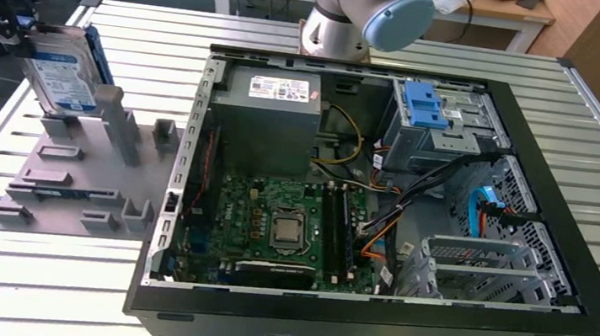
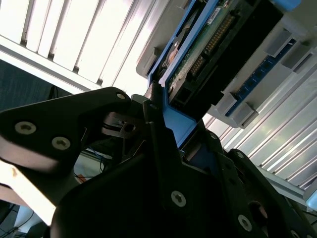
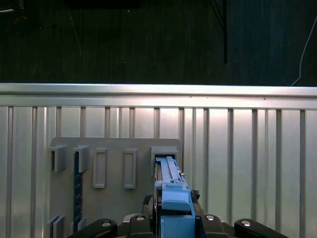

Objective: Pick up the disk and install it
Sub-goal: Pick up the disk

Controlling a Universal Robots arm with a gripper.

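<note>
Black sheet metal comes first: the computer case (image 1: 374, 316) lies open on its side on the slatted aluminium table (image 1: 37, 291), its green motherboard (image 1: 271, 224) facing up. Further inside sit the grey power-supply box (image 1: 273, 106) and, toward the exterior view's right, the metal drive cage (image 1: 441, 125) with its blue latch (image 1: 426, 106). Just beside the case, on the exterior view's left, a grey slotted holder (image 1: 72, 184) rests flat on the table. Above its far end the disk (image 1: 56, 72) stands on edge, tilted a little, label toward the exterior camera, its lower edge right at one of the holder's posts. I cannot tell whether it is clear of the slot. The gripper (image 1: 17, 21) has hold of its top end, and in both wrist views the black fingers (image 2: 153, 124) are pressed onto the blue carrier frame from either side. Beyond the case rises the arm's base (image 1: 346, 12)
</note>
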